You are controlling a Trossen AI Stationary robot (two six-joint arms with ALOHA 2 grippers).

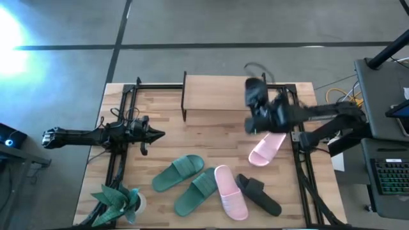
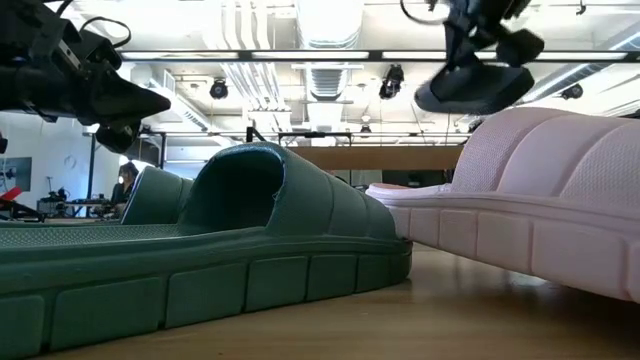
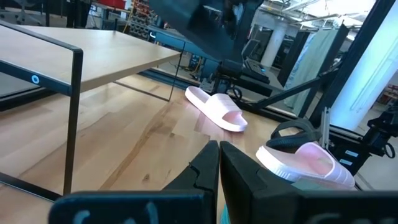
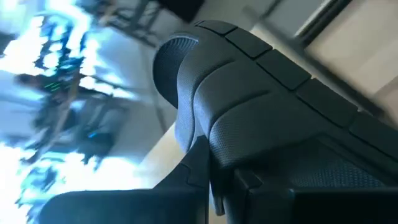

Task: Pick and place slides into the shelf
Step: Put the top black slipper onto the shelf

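My right gripper point(image 1: 261, 114) is shut on a black slide point(image 1: 255, 91), held in the air over the right end of the shelf point(image 1: 214, 96), a light plank on thin black legs. The low view shows that slide point(image 2: 475, 88) high above the shelf top point(image 2: 400, 157). On the table lie two green slides point(image 1: 177, 172) point(image 1: 197, 190), two pink slides point(image 1: 267, 148) point(image 1: 230, 191) and another black slide point(image 1: 259, 195), all resting on their soles. My left gripper point(image 1: 156, 134) is shut and hovers left of the shelf, touching nothing. My right gripper has the black slide by its wide ribbed strap point(image 4: 249, 106), and the fingers point(image 4: 214, 180) meet it at the strap's edge. Whether one finger is under the strap is hidden by the slide itself. The slide is lifted clear, above the shelf's right end.
A small potted plant point(image 1: 118, 201) stands at the table's near left corner. Black frame rails point(image 1: 121, 147) run along the table's left and right sides. Bare wood lies between the shelf and the slides. A keyboard point(image 1: 391, 176) sits off the table to the right.
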